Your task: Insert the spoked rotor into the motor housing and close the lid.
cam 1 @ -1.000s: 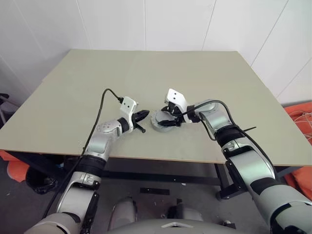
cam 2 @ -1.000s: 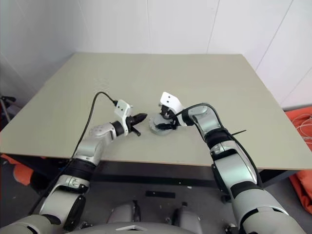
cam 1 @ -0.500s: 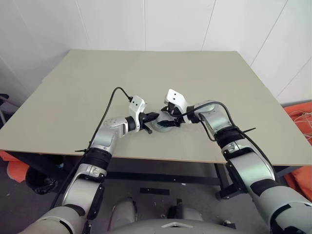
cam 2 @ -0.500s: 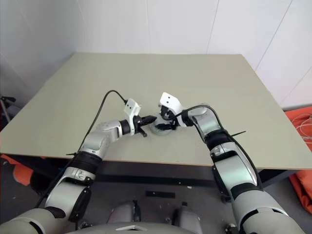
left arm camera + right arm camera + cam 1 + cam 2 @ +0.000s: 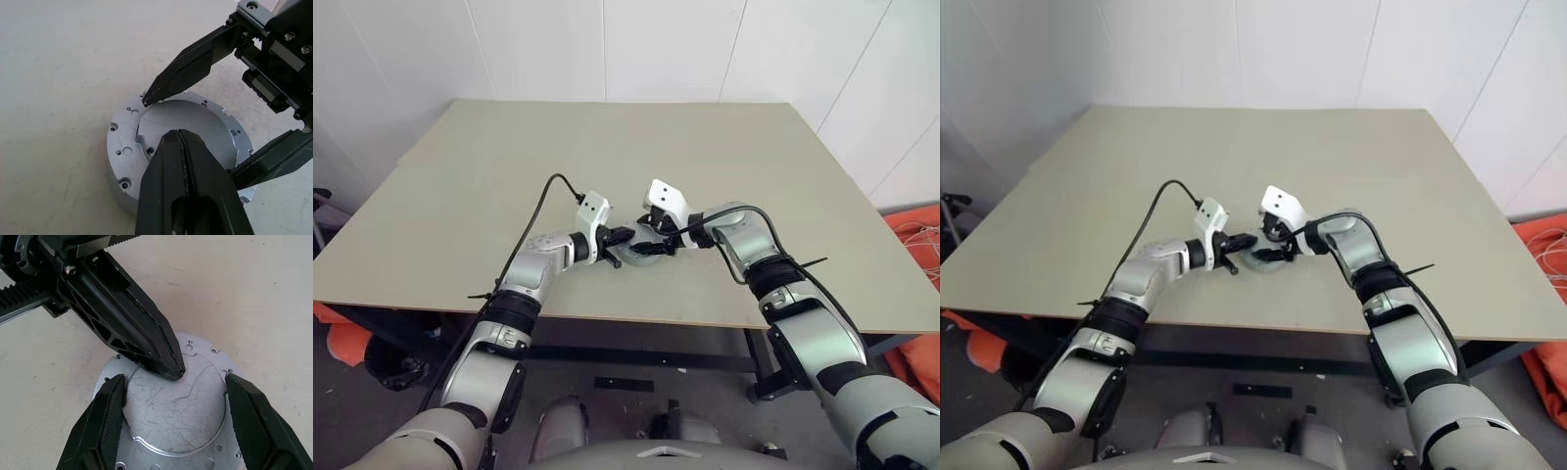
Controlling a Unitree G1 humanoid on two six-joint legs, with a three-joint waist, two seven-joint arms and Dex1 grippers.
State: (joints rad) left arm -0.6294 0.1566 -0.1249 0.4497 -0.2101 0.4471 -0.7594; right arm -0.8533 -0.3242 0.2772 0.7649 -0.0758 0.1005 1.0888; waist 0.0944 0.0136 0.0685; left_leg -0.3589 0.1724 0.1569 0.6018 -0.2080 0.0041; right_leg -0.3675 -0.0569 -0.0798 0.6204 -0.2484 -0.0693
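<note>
A flat, pale olive-beige rectangular desk [image 5: 724, 176] carries, near the lower centre of the left eye view, a short round grey metal motor housing [image 5: 124, 169] with small screw holes around its flange. Its top is covered by a smooth, scratched round grey metal lid [image 5: 181, 416], which sits flush within the housing's rim; the spoked rotor cannot be seen. The left gripper [image 5: 182, 142], with two black tapered fingers, has its jaws clenched together with nothing between them, and its joined tips rest on or just above the lid near the centre. The right gripper [image 5: 175, 382] has its jaws spread wide, one black finger [image 5: 110, 406] on each side of the lid; the fingers stand at the lid's edge, over the housing's flange. Whether they press on the metal cannot be told. In the left eye view, the two grippers meet over the housing, the left arm reaching in from the lower left of the frame and the right arm from the lower right. A black cable [image 5: 543, 196] loops above the left wrist.
</note>
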